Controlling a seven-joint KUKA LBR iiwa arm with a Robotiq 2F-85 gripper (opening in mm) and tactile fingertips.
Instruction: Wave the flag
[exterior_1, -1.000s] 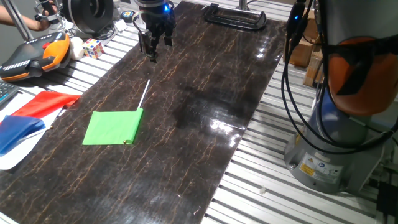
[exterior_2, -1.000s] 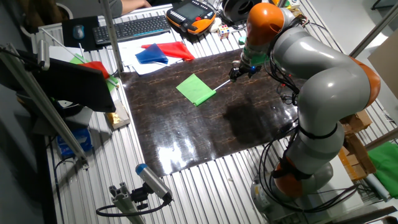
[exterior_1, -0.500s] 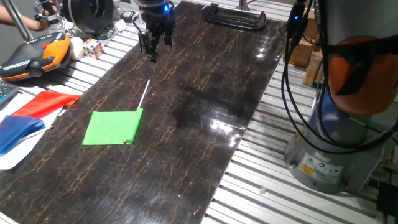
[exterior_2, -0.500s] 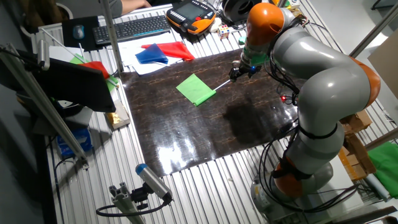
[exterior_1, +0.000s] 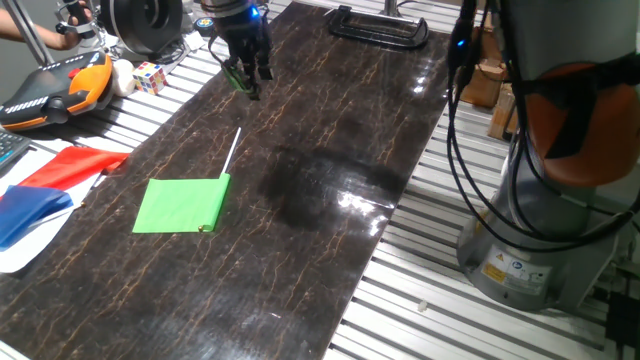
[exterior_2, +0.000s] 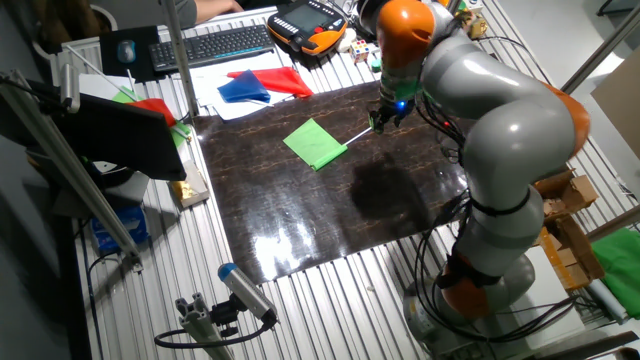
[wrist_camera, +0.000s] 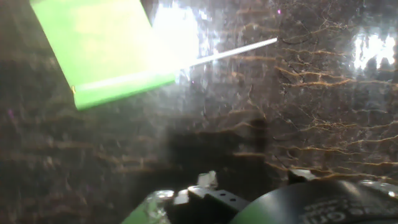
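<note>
1. The bench (exterior_1: 330, 130) is seen as a dark marbled slab on a slatted metal frame; nearly all of it is bare.
2. The arm (exterior_2: 500, 130) is bent over the far end of the bench, with its wrist turned down toward the slab.
3. The flag (exterior_1: 183, 203) is laid flat on the bench, near the edge where a red cloth (exterior_1: 75, 165) and a blue cloth (exterior_1: 35, 212) lie off the slab.
4. The flag's long axis is set by the stick (exterior_1: 231, 151), which runs from the green sheet toward the jaws; its free tip is the part nearest them.
5. The gripper (exterior_1: 245, 80) is held above the slab just beyond that tip, apart from it, and nothing is held. A gap can be made out between the jaws, but just how wide they stand cannot be told.
6. In the hand view the stick (wrist_camera: 230, 53) crosses the upper frame at a slant, so a reach forward along the stick and a turn of the wrist across it are judged to be needed.
</note>
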